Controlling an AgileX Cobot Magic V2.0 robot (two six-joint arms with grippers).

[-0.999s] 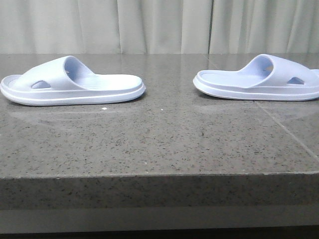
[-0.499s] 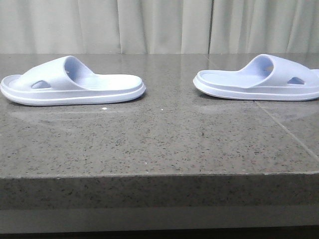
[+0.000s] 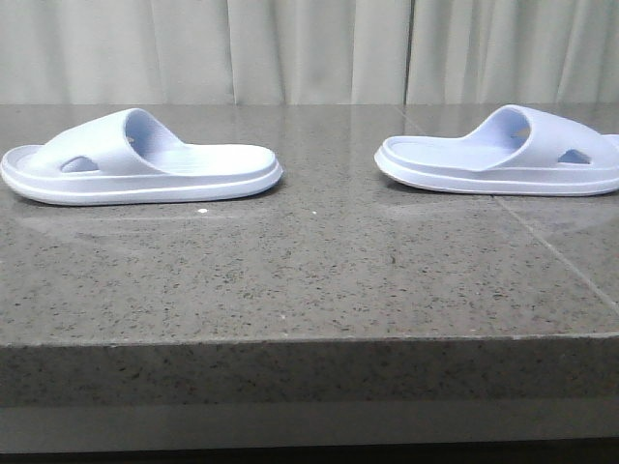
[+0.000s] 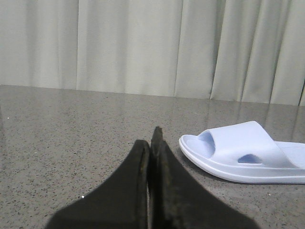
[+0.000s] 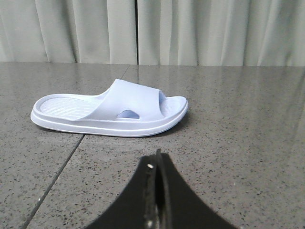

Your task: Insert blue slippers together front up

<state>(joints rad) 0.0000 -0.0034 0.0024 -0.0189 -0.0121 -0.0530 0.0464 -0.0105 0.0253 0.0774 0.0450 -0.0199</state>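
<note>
Blue slippers (image 3: 140, 159) (image 3: 503, 155) lie well apart on table (image 3: 309, 280) w/ curtain (image 3: 309, 48) behind; both pincers (image 4: 151, 138) (image 5: 157, 160) closed, empty.

Grey speckled stone table (image 3: 309, 280), two blue slippers (image 3: 140, 159) (image 3: 503, 155) flat on it.

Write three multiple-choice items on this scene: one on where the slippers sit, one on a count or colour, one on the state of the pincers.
1. Where do the two slippers lie in the front view?
A. stacked on each other
B. apart, one left and one right, heels toward each other
C. touching side by side

2. What colour are the slippers?
A. red
B. black
C. pale blue

3. How do the pincers stand?
A. both shut, empty
B. both wide open
C. each gripping a slipper

Key: B, the left slipper and the right slipper have bare table between them. C, both are pale blue. A, the left pincer and the right pincer show fingers pressed together, clear of the slippers.
</note>
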